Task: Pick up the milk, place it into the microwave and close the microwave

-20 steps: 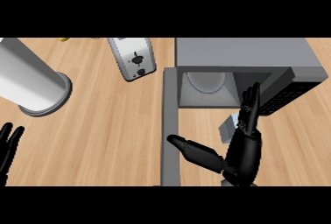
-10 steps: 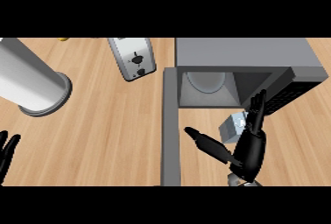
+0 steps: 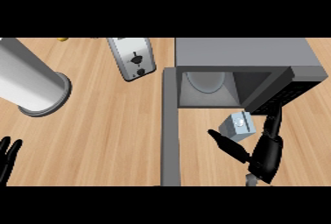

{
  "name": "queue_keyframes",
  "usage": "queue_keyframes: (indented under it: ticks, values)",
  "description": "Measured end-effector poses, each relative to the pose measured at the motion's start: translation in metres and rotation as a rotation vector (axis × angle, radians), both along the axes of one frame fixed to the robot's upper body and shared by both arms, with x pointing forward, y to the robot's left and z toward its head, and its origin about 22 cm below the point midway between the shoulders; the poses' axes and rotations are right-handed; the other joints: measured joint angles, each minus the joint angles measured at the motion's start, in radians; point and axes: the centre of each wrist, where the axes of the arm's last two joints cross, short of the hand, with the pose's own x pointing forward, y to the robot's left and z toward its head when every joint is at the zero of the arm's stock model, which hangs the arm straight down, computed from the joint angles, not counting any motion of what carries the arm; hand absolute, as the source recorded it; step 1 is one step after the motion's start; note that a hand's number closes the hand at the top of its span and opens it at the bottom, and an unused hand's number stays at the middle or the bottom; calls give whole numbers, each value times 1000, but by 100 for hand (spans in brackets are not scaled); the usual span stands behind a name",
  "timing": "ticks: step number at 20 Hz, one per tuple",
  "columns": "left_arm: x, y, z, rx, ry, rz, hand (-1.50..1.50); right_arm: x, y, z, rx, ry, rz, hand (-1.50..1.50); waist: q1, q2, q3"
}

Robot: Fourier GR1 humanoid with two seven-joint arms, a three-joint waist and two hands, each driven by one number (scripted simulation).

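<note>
Head view: the milk (image 3: 238, 126) — a small pale carton — stands on the wooden worktop (image 3: 110, 131) just in front of the open microwave (image 3: 242, 68), not yet inside it. The right hand (image 3: 266, 155) sits just beside the carton, its thumb stretched out to the left below it and its fingers (image 3: 274, 122) straight and close together along the carton's right side; nothing is curled round it, so the milk looks ungrasped. That pose seems meant to bracket the carton for a grasp. Whether a finger touches the carton I cannot tell.

The microwave door (image 3: 170, 131) is swung fully open, running down the picture as a grey strip to the left of the cavity — it leaves the mouth free for loading and must be swung shut afterwards. Inside, a pale round turntable plate shows.

The left hand (image 3: 8, 157) rests at the lower left edge, fingers straight and slightly apart, holding nothing.

A mark shows on the carton's face, too small to read. The toaster (image 3: 132, 57) and the large white cylinder (image 3: 29, 83) carry no legible writing.
</note>
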Motion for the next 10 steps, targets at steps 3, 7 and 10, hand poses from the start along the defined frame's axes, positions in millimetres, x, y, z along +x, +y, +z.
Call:
queue_keyframes:
  ticks: [3, 7, 10]
  values:
    - [-3, 1, -2, -6, -1, 1, -150, -4, -12, -11, 1, 25, 3, -150, 0, 0, 0]
    - [-9, 0, -5, -6, -10, 5, -150, -9, -21, -30, 7, 56, 21, -150, 1, 0, 0]
    - [-6, 0, -4, -14, -8, 1, -150, -5, -29, -43, 6, 78, 26, -150, 1, 0, 0]
